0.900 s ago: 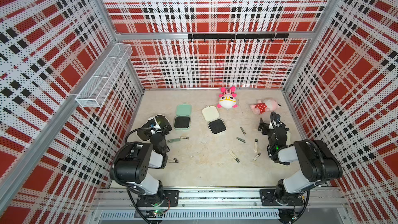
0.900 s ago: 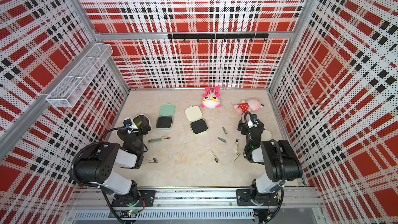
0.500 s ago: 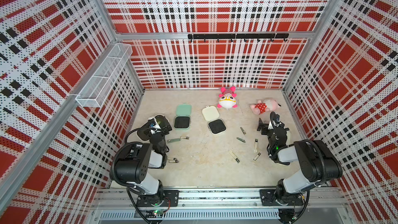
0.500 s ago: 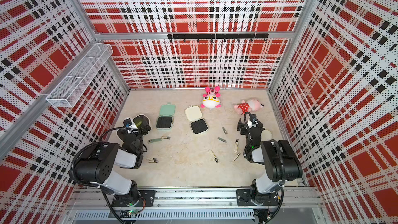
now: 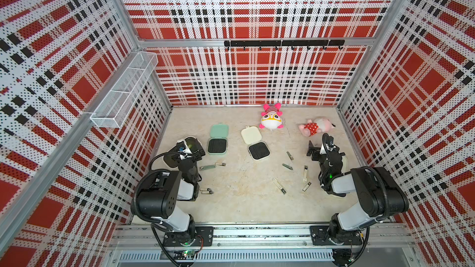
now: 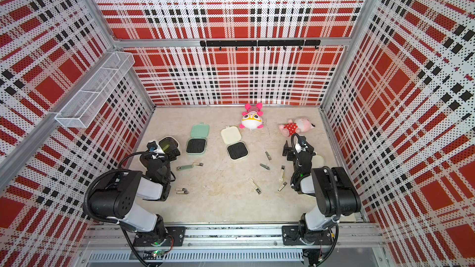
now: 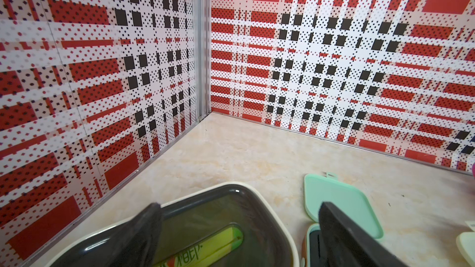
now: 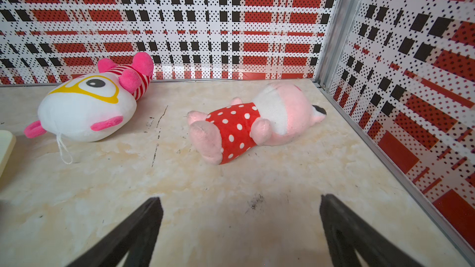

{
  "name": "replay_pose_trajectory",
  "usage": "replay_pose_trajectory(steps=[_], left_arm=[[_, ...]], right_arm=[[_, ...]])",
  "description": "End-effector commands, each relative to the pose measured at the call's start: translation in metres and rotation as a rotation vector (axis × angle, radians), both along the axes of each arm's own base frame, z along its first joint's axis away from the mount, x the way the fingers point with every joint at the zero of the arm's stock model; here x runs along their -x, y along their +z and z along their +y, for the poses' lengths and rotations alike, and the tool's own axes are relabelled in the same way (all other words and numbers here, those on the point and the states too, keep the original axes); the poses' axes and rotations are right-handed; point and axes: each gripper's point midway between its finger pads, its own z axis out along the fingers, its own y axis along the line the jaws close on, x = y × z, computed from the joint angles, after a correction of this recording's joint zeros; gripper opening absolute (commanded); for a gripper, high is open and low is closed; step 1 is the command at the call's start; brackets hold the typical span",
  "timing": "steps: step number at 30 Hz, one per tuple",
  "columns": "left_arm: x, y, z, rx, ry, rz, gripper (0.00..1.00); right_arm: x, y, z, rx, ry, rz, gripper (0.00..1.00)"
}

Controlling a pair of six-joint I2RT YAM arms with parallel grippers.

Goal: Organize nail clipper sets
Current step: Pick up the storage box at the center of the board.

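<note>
The left end effector [image 7: 239, 206] and right end effector [image 8: 240, 197] hover spread wide, empty, above the counter [image 5: 239, 201]; an open mint case [image 5: 218, 140] and open cream case [image 5: 255, 144] lie mid-counter, 5 silver clippers [image 5: 279, 186] scattered near the right arm [image 5: 341, 183].

left gripper [image 7: 239, 204] spread wide, right gripper [image 8: 240, 197] spread wide, both held low
</note>
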Motion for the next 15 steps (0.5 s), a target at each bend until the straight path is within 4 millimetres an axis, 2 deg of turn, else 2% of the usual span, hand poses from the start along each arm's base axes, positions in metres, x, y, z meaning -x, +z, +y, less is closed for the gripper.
replay_pose_trajectory(steps=[1, 15], left_arm=[[0.0007, 0.0029, 0.0009, 0.003, -0.005, -0.013, 0.98], [0.0006, 0.0031, 0.0003, -0.001, -0.005, -0.012, 0.98]], right_arm=[[0.0009, 0.0078, -0.0013, 0.018, 0.001, -0.030, 1.00], [-0.0001, 0.0077, 0.0005, 0.015, 0.011, -0.028, 1.00]])
